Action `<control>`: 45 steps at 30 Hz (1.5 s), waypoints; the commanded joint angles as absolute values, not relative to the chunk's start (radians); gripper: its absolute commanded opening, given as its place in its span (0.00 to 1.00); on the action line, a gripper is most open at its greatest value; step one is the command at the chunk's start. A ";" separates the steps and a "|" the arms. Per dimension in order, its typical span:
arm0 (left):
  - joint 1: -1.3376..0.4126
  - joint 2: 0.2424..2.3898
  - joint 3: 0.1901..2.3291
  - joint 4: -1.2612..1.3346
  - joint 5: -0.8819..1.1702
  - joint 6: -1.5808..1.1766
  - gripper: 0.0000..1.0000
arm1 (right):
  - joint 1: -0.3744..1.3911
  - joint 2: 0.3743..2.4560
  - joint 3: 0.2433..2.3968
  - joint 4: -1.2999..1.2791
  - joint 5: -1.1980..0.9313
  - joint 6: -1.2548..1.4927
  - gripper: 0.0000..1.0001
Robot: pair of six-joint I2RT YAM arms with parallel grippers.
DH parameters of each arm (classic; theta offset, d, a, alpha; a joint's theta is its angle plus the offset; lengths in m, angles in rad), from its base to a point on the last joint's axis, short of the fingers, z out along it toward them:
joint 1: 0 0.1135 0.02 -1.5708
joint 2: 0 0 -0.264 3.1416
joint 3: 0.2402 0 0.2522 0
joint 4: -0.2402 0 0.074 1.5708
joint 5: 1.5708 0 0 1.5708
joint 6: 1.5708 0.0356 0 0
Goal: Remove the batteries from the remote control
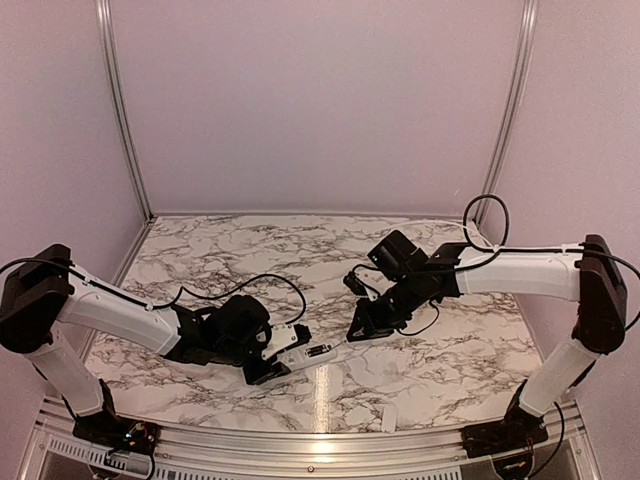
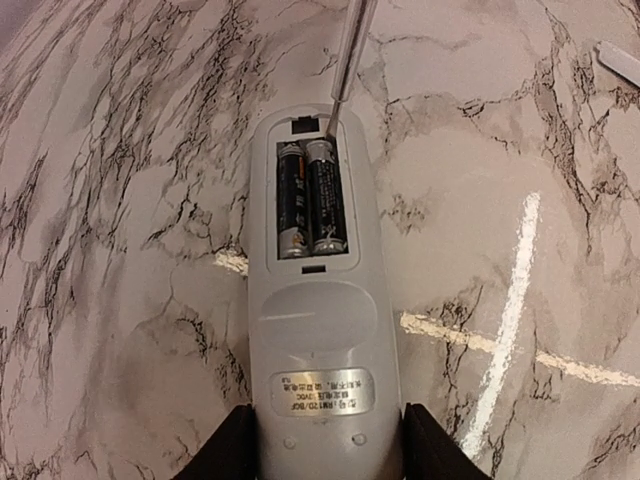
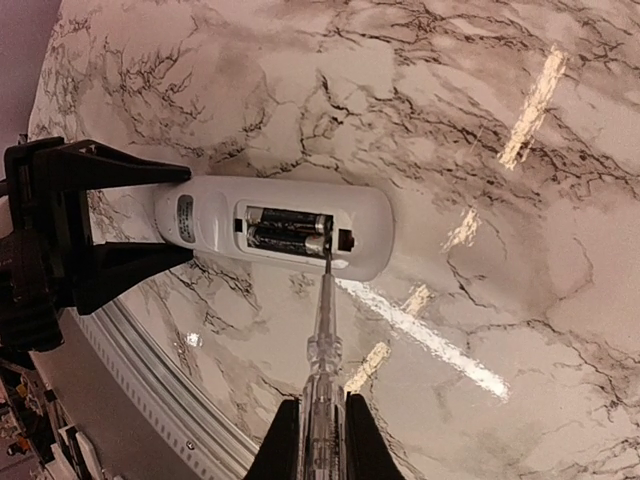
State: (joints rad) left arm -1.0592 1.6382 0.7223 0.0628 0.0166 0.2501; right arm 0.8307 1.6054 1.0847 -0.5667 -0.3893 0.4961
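The white remote control (image 2: 320, 330) lies back up on the marble table, its compartment open. Two dark batteries (image 2: 310, 198) sit side by side inside it. My left gripper (image 2: 320, 445) is shut on the remote's label end, a finger on each side. My right gripper (image 3: 318, 430) is shut on a thin pale stick (image 3: 324, 320). The stick's tip rests at the end of one battery (image 3: 288, 228), by the compartment's end wall. The remote (image 1: 303, 352) lies between the left gripper (image 1: 268, 368) and the right gripper (image 1: 362, 325) in the top view.
A small flat white plastic piece (image 1: 389, 417) lies near the table's front edge and also shows in the left wrist view (image 2: 620, 62). The metal rail (image 1: 320, 440) runs along the near edge. Pink walls close the back and sides.
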 commanded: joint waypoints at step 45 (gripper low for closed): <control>-1.063 1.696 0.808 0.090 -0.061 0.115 0.00 | 0.744 1.604 0.955 -0.375 -0.698 0.273 0.00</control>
State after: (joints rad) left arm -1.0649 1.7058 0.7864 -0.0074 -0.0162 0.1455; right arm 0.7227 1.5822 0.9752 -0.4484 -0.5694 0.2821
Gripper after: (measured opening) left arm 0.487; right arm 0.106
